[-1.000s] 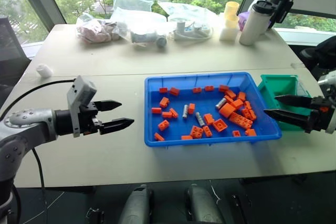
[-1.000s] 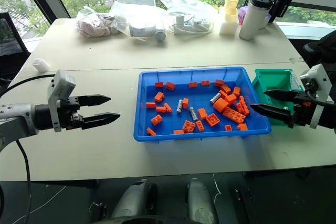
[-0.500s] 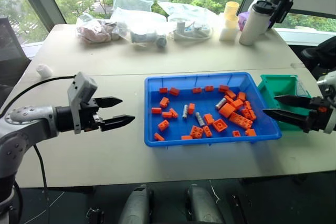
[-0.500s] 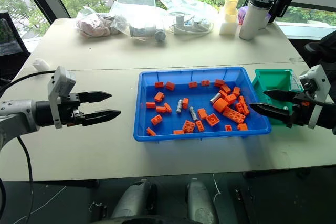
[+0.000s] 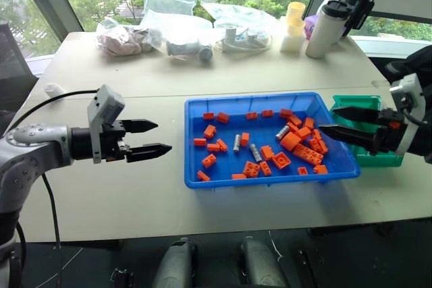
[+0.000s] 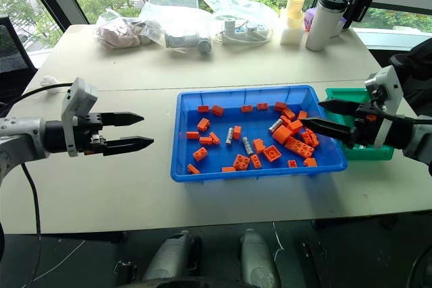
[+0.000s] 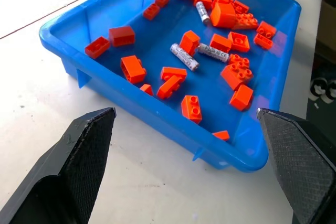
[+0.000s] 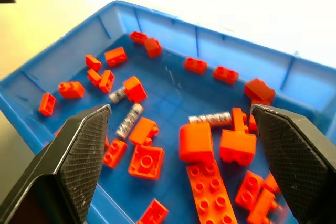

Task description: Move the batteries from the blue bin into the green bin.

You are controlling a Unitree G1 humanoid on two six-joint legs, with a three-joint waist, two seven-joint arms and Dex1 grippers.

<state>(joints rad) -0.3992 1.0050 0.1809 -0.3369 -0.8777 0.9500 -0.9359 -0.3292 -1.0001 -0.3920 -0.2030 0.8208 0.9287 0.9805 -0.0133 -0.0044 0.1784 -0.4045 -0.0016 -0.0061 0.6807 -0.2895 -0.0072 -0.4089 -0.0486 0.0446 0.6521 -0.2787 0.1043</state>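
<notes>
**Both grippers spread, batteries in the blue bin**

Blue bin (image 5: 270,179) set on the pale bench (image 5: 135,79), holding three batteries (image 5: 237,142) (silver-grey cylinders) scattered among orange blocks (image 5: 291,141): one near the middle, a second (image 5: 256,152) just beside it, a third (image 5: 283,132) closer to the green-bin side. Green bin (image 6: 356,154) standing just beside the blue bin's right end, partly hidden behind the right arm. Left gripper (image 5: 155,137) poised above bare bench, well apart from the blue bin's left wall, fingers (image 5: 143,125) released and empty. Right gripper (image 6: 322,117) reaching over the blue bin's right end, tips above the crowded orange blocks, fingers (image 8: 79,153) parted wide, nothing between them. Clear bags (image 5: 172,28), a white bottle (image 5: 324,28) and a yellow cup (image 5: 295,11) lined along the far edge of the bench.
</notes>
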